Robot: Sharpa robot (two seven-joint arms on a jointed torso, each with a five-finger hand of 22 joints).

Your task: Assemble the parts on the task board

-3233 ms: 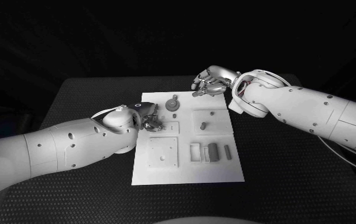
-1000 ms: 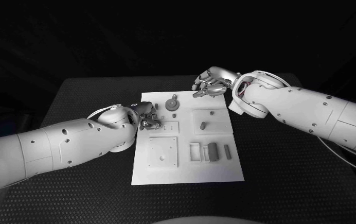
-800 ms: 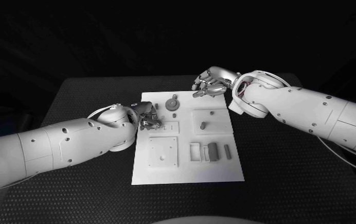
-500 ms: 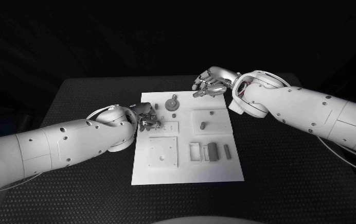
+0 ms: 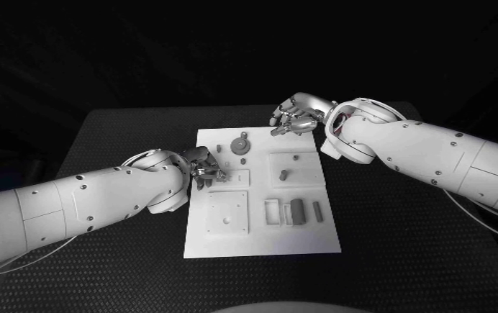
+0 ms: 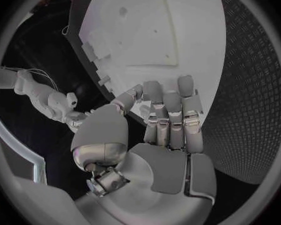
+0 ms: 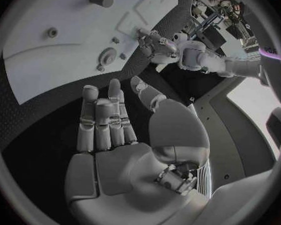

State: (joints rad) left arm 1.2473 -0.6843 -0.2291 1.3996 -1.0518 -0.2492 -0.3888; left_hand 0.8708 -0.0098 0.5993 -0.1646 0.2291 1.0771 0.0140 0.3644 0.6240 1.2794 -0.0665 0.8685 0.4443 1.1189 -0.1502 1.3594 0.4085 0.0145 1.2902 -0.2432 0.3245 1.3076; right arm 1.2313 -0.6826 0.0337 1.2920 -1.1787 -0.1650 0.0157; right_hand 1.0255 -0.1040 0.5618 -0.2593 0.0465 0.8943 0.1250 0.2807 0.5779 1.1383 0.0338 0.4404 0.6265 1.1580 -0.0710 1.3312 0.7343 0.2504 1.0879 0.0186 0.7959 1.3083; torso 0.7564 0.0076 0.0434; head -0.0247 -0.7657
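1. Nearest the robot, the white task board (image 5: 262, 237) lies flat on the black table (image 5: 114, 255), its long side running away from the robot.
2. On the board's near half sit a square plate with small holes (image 5: 227, 212) on the left and, beside it to the right, a group of grey upright block parts (image 5: 298, 211) with a narrow strip (image 5: 319, 213) next to them.
3. Further in, the left hand (image 5: 204, 167) hangs over the board's left edge, beside a small raised square. Its fingers (image 6: 170, 116) lie curled and close side by side in the left wrist view, thumb off to one side, and nothing sits in the palm; whether the fingertips touch the board I cannot tell.
4. In the middle of the board a short grey peg (image 5: 283, 175) stands upright on a raised flat plate, apart from both hands.
5. Beyond that, a round grey gear part (image 5: 241, 144) rests on the board's far left area.
6. Farthest off, the right hand (image 5: 295, 121) hovers at the board's far right corner, fingers (image 7: 105, 116) loosely extended and slightly apart, holding nothing.
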